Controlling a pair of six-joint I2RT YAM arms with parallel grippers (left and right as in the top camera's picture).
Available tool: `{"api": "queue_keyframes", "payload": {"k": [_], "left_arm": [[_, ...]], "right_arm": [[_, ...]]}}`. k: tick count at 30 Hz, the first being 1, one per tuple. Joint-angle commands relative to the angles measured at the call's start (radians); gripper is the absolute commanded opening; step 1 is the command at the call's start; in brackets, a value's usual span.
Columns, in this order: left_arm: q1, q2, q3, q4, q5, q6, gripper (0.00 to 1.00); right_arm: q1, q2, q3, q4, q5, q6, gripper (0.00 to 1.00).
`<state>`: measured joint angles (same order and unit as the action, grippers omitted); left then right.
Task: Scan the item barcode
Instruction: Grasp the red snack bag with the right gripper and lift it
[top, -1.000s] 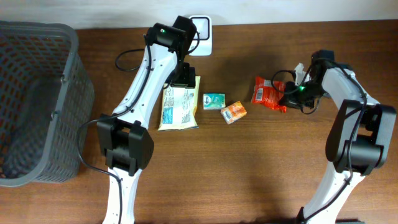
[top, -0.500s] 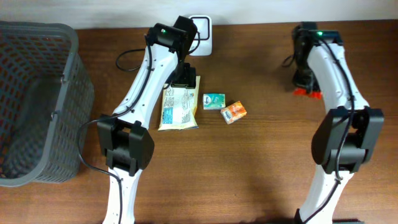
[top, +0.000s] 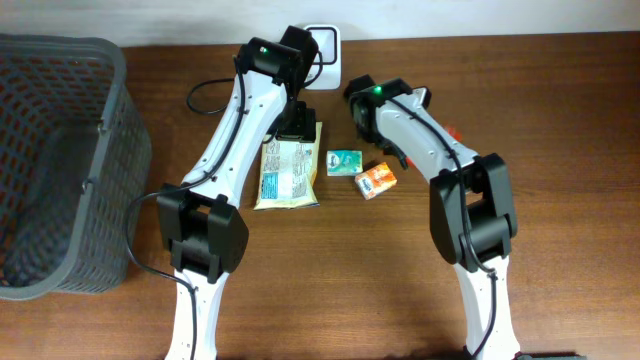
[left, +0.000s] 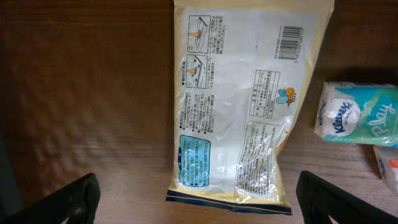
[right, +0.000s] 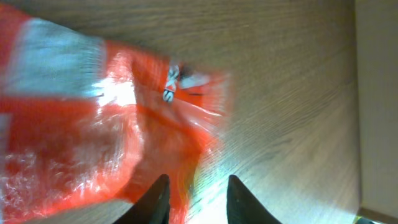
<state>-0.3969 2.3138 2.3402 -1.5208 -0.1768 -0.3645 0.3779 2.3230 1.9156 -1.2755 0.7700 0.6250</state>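
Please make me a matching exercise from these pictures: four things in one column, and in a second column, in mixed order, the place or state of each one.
Things:
1. basket
2. yellow packet
3. tissue pack
4. orange box

Places or states:
A. between the yellow packet and the orange box
B. at the far left of the overhead view
C. lying flat, barcode facing up
D. rightmost in the row of three items

Pairs: 1-B, 2-C, 3-A, 4-D

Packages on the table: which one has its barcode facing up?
The big yellow bag: its barcode shows near one corner. The teal tissue pack beside it shows only its brand side.
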Motion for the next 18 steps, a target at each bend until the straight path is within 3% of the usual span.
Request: {"api": "queue_keyframes", "payload": {"k": [1, 2, 3, 4, 6, 7, 9, 12, 18], "left_arm": [[-0.004, -0.026, -0.004, -0.001, -0.011, -0.017, 0.99], [-0.004, -0.026, -0.004, -0.001, -0.011, -0.017, 0.99], [-0.004, -0.026, -0.004, -0.001, -0.011, -0.017, 0.99], [-0.004, -0.026, -0.004, -0.001, -0.011, -0.017, 0.99], [-0.004, -0.026, -0.004, -0.001, -0.011, -0.017, 0.99], [-0.004, -0.026, -0.004, -0.001, -0.011, -0.017, 0.99], [-0.004, -0.026, -0.004, -0.001, -0.011, -0.017, 0.99], [-0.004, -0.026, -0.004, -0.001, -0.011, -0.017, 0.99], [-0.004, -0.026, -0.004, -0.001, -0.011, -0.017, 0.99]], "right_arm": [[-0.033, -0.014, 0.065, -0.072, 0.002, 0.008, 0.31], [-0.055, -0.02, 0.103, -0.113, -0.019, 0.008, 0.33], [-0.089, -0.023, 0.163, -0.163, -0.067, -0.003, 0.42], [-0.124, -0.023, 0.217, -0.18, -0.164, -0.095, 0.43], [-0.193, -0.023, 0.269, -0.149, -0.513, -0.48, 0.45], [-0.224, -0.023, 0.269, -0.142, -0.671, -0.674, 0.55], [-0.255, -0.021, 0.242, -0.129, -0.774, -0.843, 0.65], [-0.233, -0.012, 0.196, -0.072, -0.771, -0.972, 0.66], [-0.151, -0.011, 0.168, 0.126, -0.702, -0.98, 0.66]]}}
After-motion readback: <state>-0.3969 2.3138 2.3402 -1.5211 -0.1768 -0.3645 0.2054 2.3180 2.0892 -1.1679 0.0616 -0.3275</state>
